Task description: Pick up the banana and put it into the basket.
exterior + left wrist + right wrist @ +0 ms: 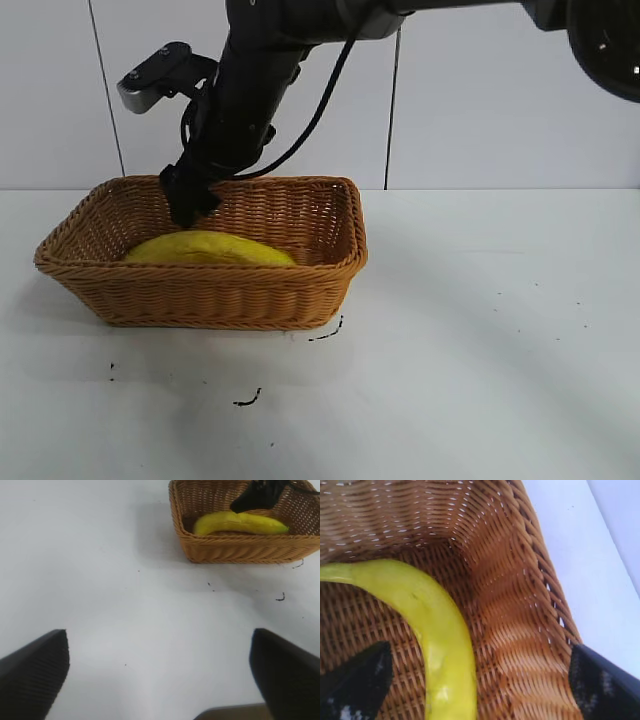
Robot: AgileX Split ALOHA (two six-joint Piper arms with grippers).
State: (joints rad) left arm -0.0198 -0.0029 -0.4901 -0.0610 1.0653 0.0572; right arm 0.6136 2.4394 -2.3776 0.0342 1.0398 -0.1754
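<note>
The yellow banana (210, 248) lies flat on the floor of the tan wicker basket (200, 292), at the left of the exterior view. My right gripper (190, 205) hangs inside the basket just above the banana's middle. It is open and holds nothing. In the right wrist view the banana (440, 630) curves across the basket floor (520, 605) between the spread fingers (355, 680). My left gripper (160, 675) is open and empty over bare table, far from the basket (235, 550), and out of the exterior view. The banana (240, 523) and right gripper (250, 497) show there too.
The basket stands on a white table (480, 330) near a white panelled wall. Small black scraps (248, 400) lie on the table in front of the basket, one by its front corner (325, 335). The right arm reaches in from the upper right.
</note>
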